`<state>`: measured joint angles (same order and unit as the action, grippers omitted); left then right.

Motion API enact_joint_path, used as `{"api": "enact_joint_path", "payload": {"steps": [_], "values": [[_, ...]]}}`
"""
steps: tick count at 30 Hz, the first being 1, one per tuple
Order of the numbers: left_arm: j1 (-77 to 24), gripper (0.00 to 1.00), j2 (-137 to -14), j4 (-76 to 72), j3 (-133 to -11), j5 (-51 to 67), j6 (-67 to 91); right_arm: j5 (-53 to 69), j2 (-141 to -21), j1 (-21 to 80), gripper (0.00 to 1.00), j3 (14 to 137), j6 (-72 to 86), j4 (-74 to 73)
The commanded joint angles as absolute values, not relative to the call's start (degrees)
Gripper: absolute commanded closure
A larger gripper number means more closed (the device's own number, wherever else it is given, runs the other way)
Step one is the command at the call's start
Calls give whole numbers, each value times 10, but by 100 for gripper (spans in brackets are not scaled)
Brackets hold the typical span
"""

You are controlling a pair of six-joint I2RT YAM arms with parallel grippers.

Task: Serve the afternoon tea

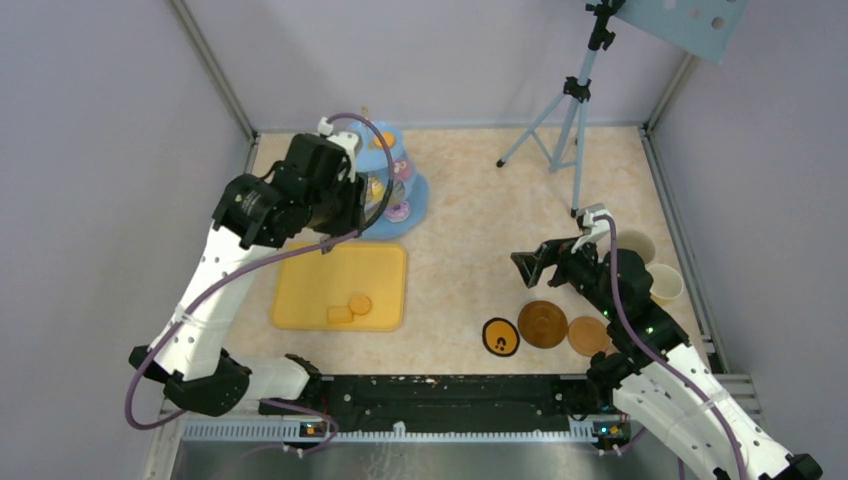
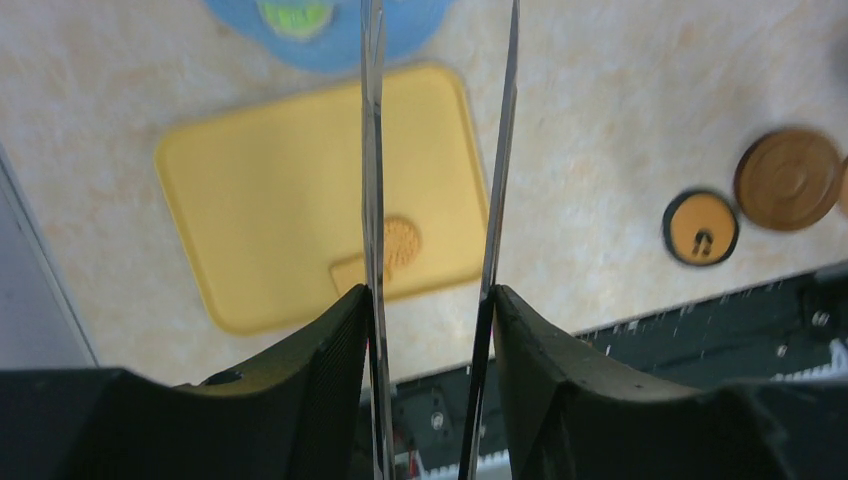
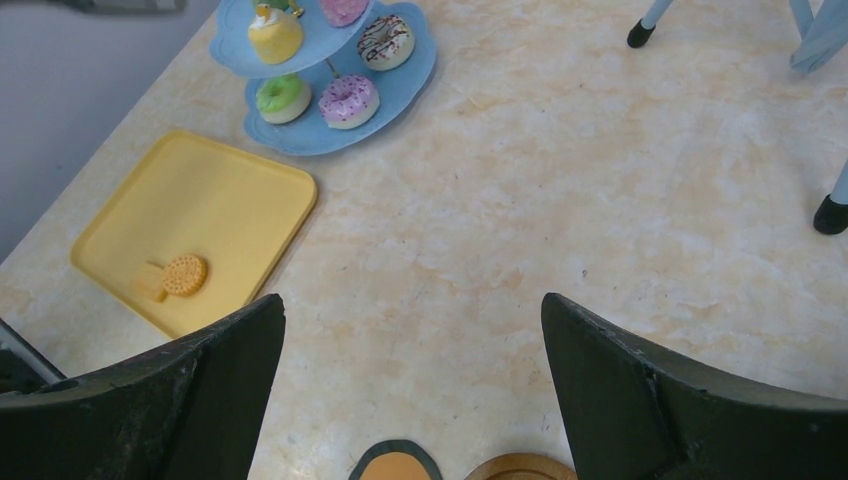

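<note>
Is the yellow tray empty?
No, a round biscuit and a square biscuit lie on the yellow tray.

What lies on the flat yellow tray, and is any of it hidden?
A round biscuit and a square one lie side by side on the yellow tray. In the left wrist view the tongs cross in front, partly hiding them.

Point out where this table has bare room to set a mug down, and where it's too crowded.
Widest bare patch: the table between the yellow tray and the coasters. Also free: between the tiered stand and the tripod legs. Crowded: the right edge, with coasters, mugs and the right gripper packed together.
</note>
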<state>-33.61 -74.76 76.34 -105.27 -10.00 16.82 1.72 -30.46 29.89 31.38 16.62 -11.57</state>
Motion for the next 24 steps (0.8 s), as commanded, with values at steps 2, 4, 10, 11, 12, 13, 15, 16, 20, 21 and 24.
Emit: {"api": "enact_joint_path", "payload": {"steps": [2,4,10,11,12,13,15,16,20,21,24], "values": [[-334,47,-740,810,-936,-39,189,26,-306,303,3,317,167,-86],[-335,48,-736,810,-891,-39,197,26,-305,304,3,317,166,-90],[-336,47,-721,810,-821,-62,218,18,-292,303,3,314,169,-92],[-337,47,-719,811,-815,-64,223,19,-293,303,3,314,169,-91],[-337,47,-717,811,-803,-64,227,20,-294,303,3,314,169,-90],[-337,47,-716,811,-789,-63,234,22,-296,304,3,315,169,-89],[-338,47,-712,811,-760,-62,244,23,-298,304,3,315,169,-87],[-339,47,-710,811,-751,-63,249,24,-297,303,3,315,169,-87],[-340,47,-705,812,-739,-67,259,24,-298,303,3,311,170,-83],[-341,47,-704,812,-736,-67,260,24,-298,303,3,311,169,-82],[-341,47,-702,812,-722,-65,263,26,-298,303,3,311,169,-80]]}}
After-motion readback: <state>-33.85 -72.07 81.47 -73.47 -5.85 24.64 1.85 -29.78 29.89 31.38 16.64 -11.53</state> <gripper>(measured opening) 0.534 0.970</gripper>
